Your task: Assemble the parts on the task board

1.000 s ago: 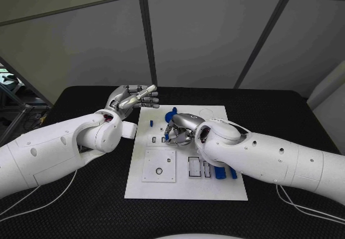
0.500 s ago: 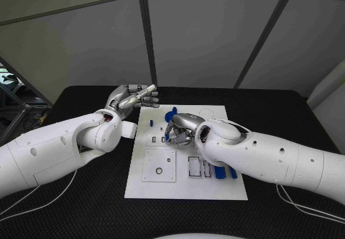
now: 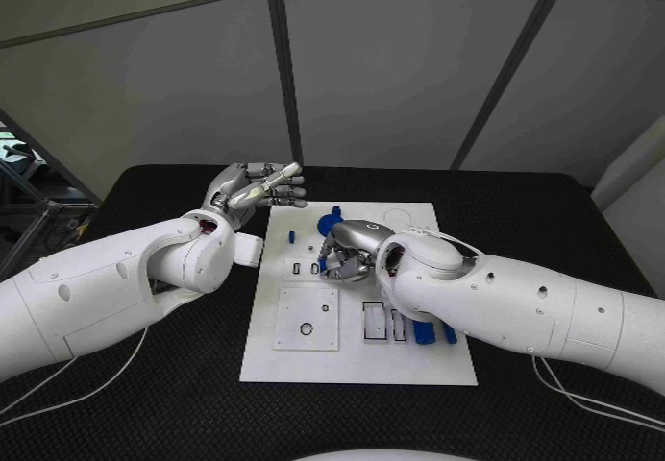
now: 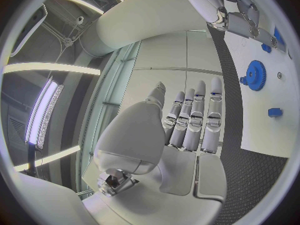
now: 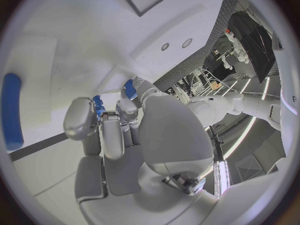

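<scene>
Two hands: left hand (image 3: pixel 258 188) raised beside task board (image 3: pixel 357 370), fingers apart, empty; right hand (image 3: pixel 352 250) fingers pinch blue part (image 5: pixel 97 105).

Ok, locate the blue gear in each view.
Head view: blue gear on the task board's far half, just beyond the right hand.
Left wrist view: gear lying on the board.
Right wrist view: cannot tell; the blue bits by the fingers are unclear.
Shared landmark: the white board.

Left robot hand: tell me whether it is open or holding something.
Open. The left robot hand is raised beside the task board, its fingers straight and apart, with nothing between them or against the palm.
</scene>
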{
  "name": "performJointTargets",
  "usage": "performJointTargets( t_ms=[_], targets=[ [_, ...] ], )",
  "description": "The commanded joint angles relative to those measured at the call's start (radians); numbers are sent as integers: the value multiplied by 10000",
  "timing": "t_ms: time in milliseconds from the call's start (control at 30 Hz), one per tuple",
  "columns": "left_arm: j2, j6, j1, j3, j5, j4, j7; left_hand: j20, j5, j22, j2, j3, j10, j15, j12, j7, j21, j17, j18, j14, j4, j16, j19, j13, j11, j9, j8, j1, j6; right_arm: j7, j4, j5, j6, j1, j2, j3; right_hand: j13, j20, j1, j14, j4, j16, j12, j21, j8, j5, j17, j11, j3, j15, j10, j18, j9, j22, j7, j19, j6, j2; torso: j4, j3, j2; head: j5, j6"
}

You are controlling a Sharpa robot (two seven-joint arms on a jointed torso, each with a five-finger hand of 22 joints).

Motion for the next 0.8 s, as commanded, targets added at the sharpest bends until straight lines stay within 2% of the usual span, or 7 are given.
performJointTargets(
  t_ms=[33, 800],
  targets=[
    [8, 124, 18, 8, -30, 0, 70, 51, 0, -16, 24, 16, -8, 5, -46, 25, -55, 12, 507, -13, -20, -55, 6, 4, -3, -1, -65, 92, 13, -173, -16, -126, 303, -34, -18, -35, -19, 61, -22, 726, -16, -20, -76, -36, -53, 10, 1221, 27, 62, 39, -75, -79, -6, -11, 26, -33, -90, -84, 0, 1, 0, 1, -5],
    [24, 145, 16, 7, -30, -21, 48, 49, -2, -23, 22, 32, -1, 3, -47, 24, -59, 23, 507, -6, -30, -67, 12, 4, -5, -1, -71, 80, 19, -245, -41, -151, 135, -39, -16, -35, -406, 167, -219, 642, 31, -191, -442, -186, -220, -92, 1004, 147, 39, 148, -465, -34, -92, -235, 149, -194, -500, -331, -3, 1, -1, -17, 7]
  ],
)
